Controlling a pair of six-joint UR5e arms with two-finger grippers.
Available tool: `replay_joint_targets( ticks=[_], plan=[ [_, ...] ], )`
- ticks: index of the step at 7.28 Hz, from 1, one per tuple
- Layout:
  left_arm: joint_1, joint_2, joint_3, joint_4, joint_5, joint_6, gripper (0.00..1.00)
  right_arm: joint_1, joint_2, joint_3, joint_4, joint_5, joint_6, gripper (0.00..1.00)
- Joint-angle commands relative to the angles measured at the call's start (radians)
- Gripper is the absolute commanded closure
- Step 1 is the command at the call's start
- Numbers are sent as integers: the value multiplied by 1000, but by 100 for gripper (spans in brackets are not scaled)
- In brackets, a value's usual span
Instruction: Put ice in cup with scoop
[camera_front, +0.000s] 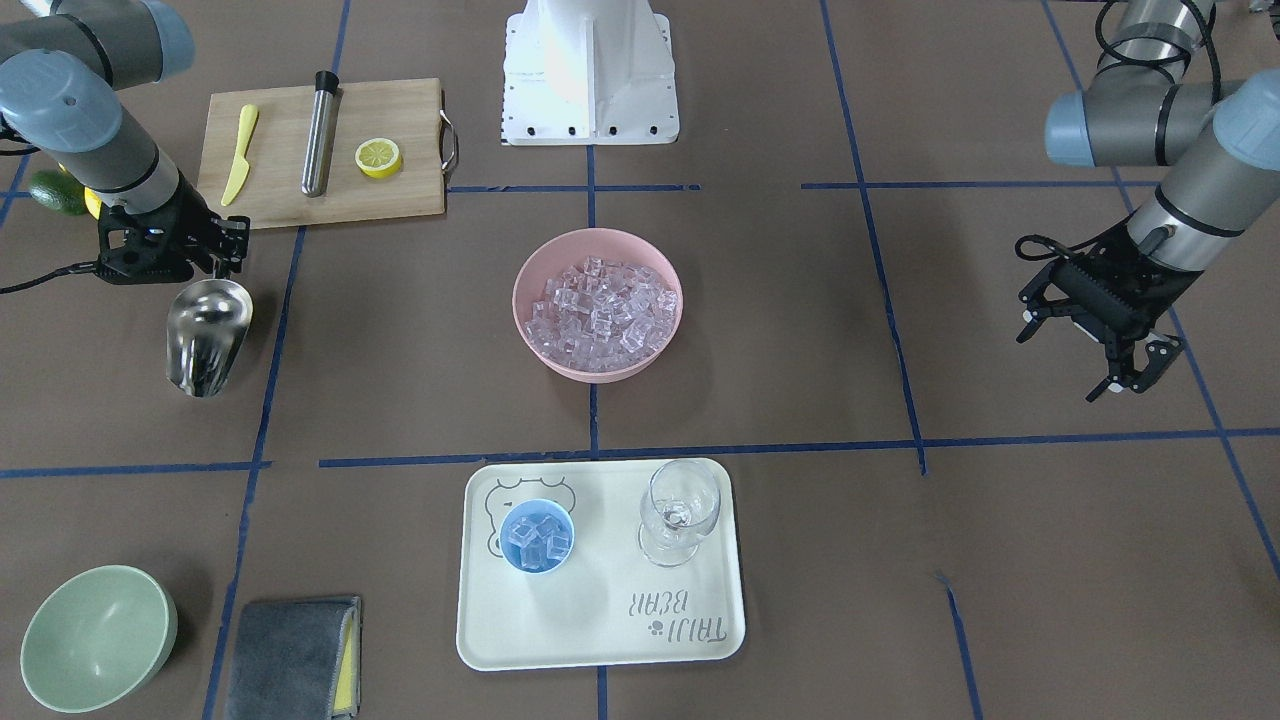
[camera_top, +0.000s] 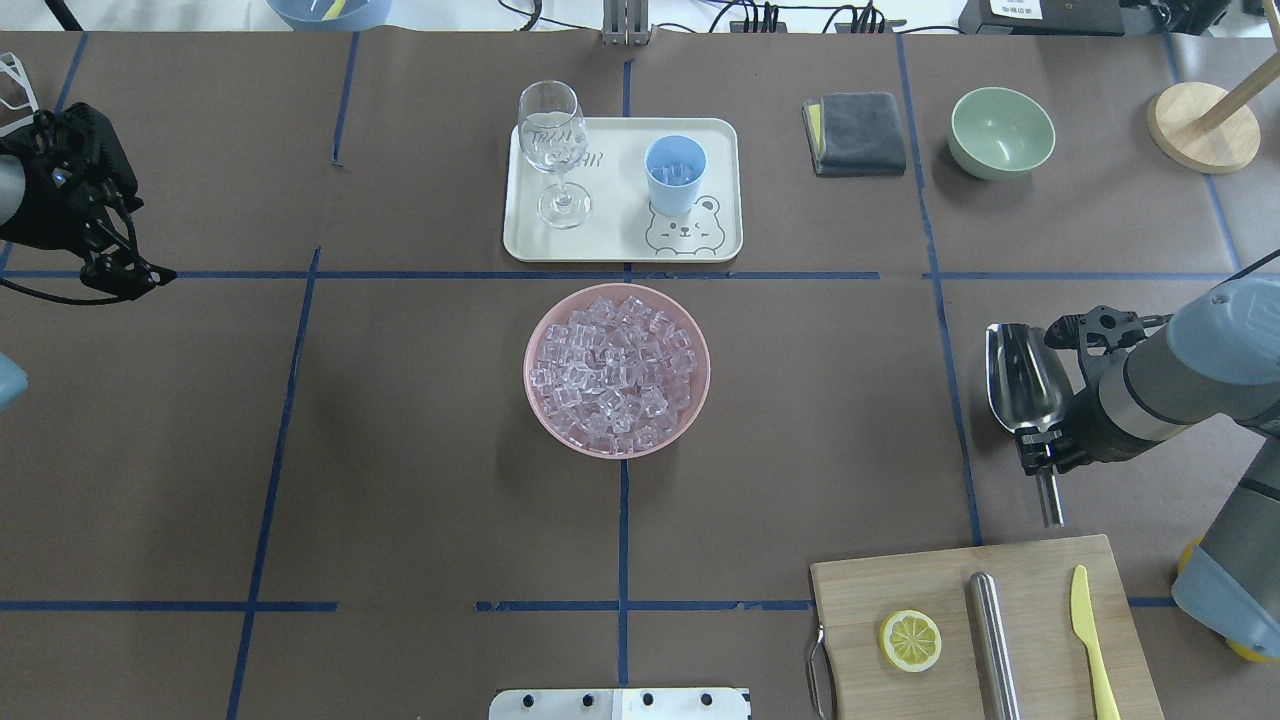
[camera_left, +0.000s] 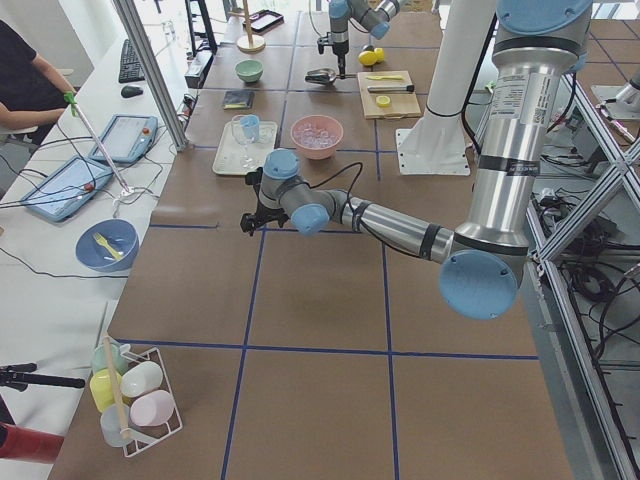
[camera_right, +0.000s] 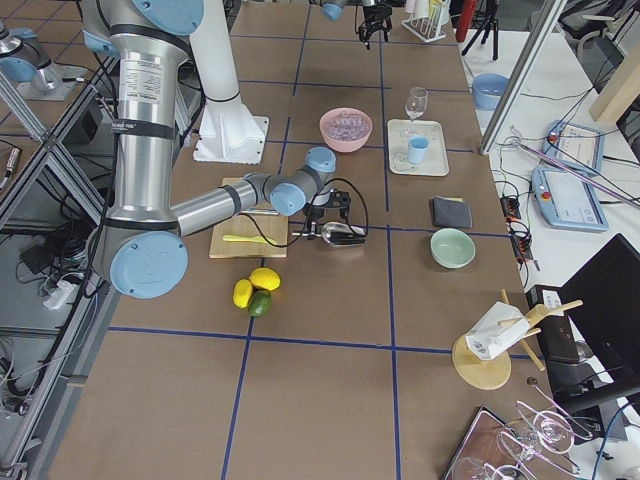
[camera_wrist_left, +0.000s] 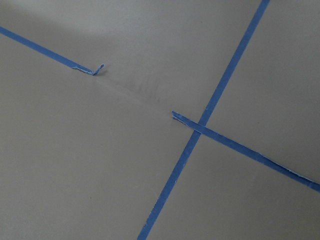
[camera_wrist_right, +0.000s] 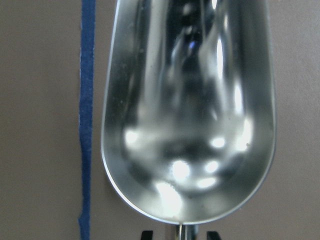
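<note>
The steel scoop (camera_front: 207, 335) lies low over the table on my right side, and its trough (camera_wrist_right: 187, 110) is empty. My right gripper (camera_front: 172, 252) stands over its thin handle (camera_top: 1047, 500). In the right wrist view the fingertips (camera_wrist_right: 147, 234) stand either side of the handle with a gap, so it looks open. The light-blue cup (camera_front: 537, 535) stands on the cream tray (camera_front: 600, 620) and holds a few ice cubes. A pink bowl (camera_front: 660, 350) at the centre is full of ice (camera_front: 600, 305). My left gripper (camera_front: 1085, 355) is open and empty, far to the side.
A clear wine glass (camera_front: 678, 510) stands on the tray next to the cup. A cutting board (camera_front: 400, 200) near the scoop carries a lemon half, a steel cylinder (camera_front: 320, 130) and a yellow knife. A green bowl (camera_front: 97, 637) and a grey cloth (camera_front: 293, 657) lie at the far edge.
</note>
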Motion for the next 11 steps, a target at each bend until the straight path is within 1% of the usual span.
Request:
replay_joint_targets(
  ticks=[1,2,3,4,5,6,7,8,9,10,11],
  plan=[
    [-26,-3,-18,127,-2,0,0,3,-1,8,1,2,-4,0],
    [-70,-6,-29,211,0,0,0,21,-6,41,1,3,-7,0],
    [-112,-5,-27,253,-2,0,0,95,-16,60,1,17,-13,0],
    [-177,2,-20,283,0,0,0,216,-35,71,-4,58,-30,0],
    [-275,6,-12,342,-5,0,0,346,-48,56,-13,118,-87,0],
    [-354,0,-12,441,-6,2,0,472,-50,13,-28,145,-222,0],
    [-427,-3,-10,520,-15,3,0,583,-39,-36,-97,165,-425,0],
    [-472,5,-4,577,-125,5,0,678,-32,-61,-213,167,-650,0],
    [-523,14,13,643,-241,5,0,758,5,-87,-307,167,-807,0],
    [-528,49,4,683,-259,5,0,798,19,-101,-390,202,-911,0],
    [-525,52,8,683,-259,3,0,800,22,-101,-406,224,-921,0]
  ],
)
